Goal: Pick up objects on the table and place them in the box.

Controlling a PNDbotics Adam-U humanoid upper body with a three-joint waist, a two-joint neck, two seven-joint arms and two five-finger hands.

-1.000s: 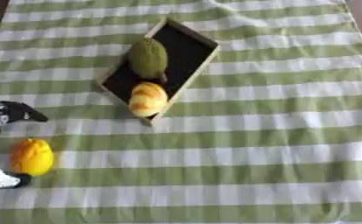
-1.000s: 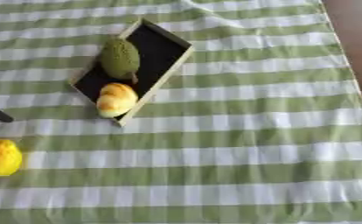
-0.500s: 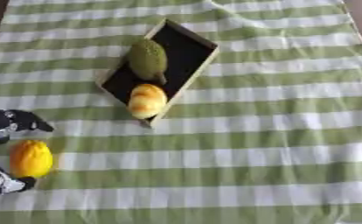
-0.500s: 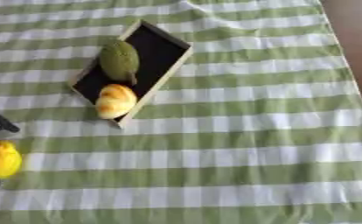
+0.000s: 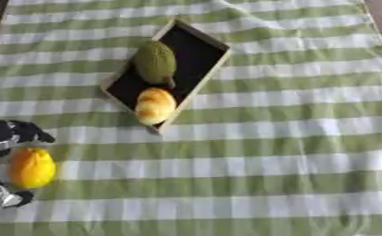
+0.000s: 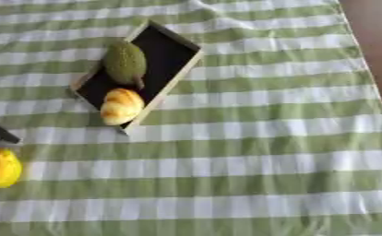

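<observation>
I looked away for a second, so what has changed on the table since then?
The left hand is still at the yellow fruit, which has not moved, with its open fingers on either side of it. The green fruit and the bread-like item lie in the box as before. The right hand is not in view.

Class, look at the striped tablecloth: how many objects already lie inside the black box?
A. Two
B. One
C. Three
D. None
A: a green fruit and a golden bread roll lie in the box, while the yellow fruit sits outside between the left hand's open fingers.
</observation>
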